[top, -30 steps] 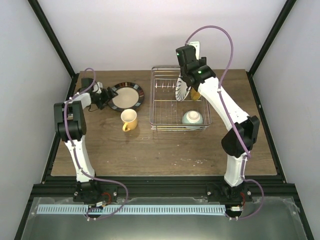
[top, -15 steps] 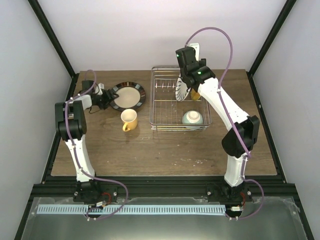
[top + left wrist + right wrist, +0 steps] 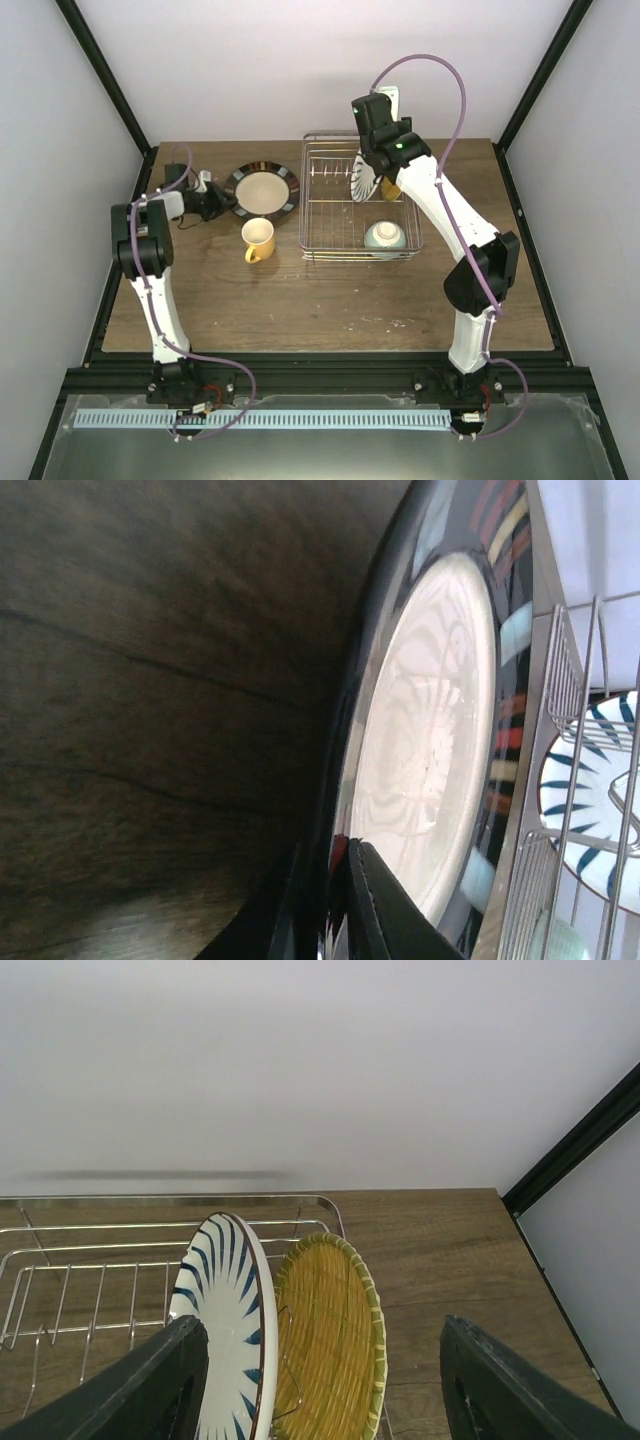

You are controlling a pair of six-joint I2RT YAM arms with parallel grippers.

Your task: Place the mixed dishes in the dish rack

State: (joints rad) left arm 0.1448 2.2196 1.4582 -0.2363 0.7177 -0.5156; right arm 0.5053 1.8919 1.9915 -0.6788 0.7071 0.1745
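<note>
Watching the overhead view, I see the left gripper pinching the dark-rimmed tan-centred plate by its rim at 9 o'clock, with one finger over the edge and the other beneath. That plate sits on the table at 9 o'clock from the dish rack, and the yellow mug is at the plate's 6 o'clock. The right gripper hangs spread wide above the striped white plate and the yellow-orange plate, both upright in the rack. The green bowl rests in the rack's 5 o'clock corner.
</note>
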